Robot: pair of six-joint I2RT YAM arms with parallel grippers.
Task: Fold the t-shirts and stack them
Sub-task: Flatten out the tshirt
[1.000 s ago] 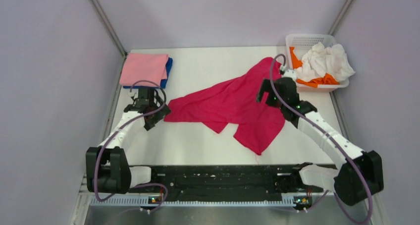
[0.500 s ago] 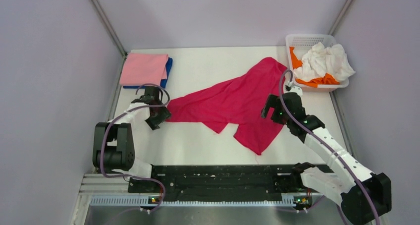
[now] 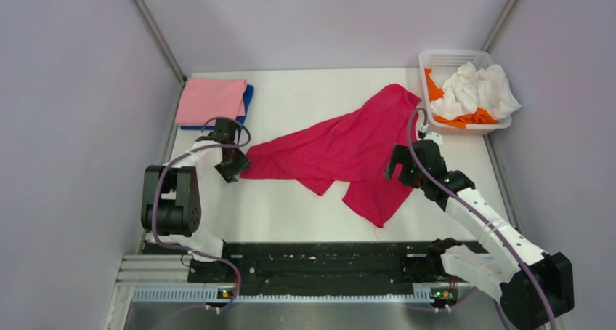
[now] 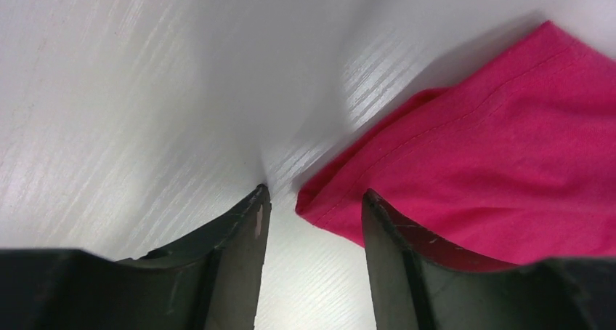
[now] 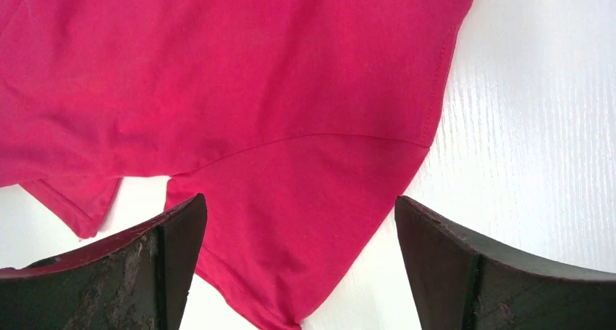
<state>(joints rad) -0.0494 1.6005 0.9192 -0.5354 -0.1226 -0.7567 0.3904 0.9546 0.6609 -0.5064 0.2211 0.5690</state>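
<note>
We find the crimson t-shirt (image 3: 341, 152) crumpled on the desk (image 3: 305, 97): soft, light and limp, best taken by its hemmed corners. The left fingers (image 4: 236, 257) stand half apart astride its left corner, unclamped. The right fingers (image 5: 167, 257) gape wide over the near hem, empty.

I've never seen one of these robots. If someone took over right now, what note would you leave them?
Left gripper: open, straddling the left corner of the red shirt.
Right gripper: open wide over the red shirt's right side, holding nothing.
Red shirt lies unfolded in the middle of the table.
Done: pink shirt folded on top of blue shirt, far left corner.
Left: fold and stack the red shirt. White shirt and orange shirt sit crumpled in the basket, far right.
</note>
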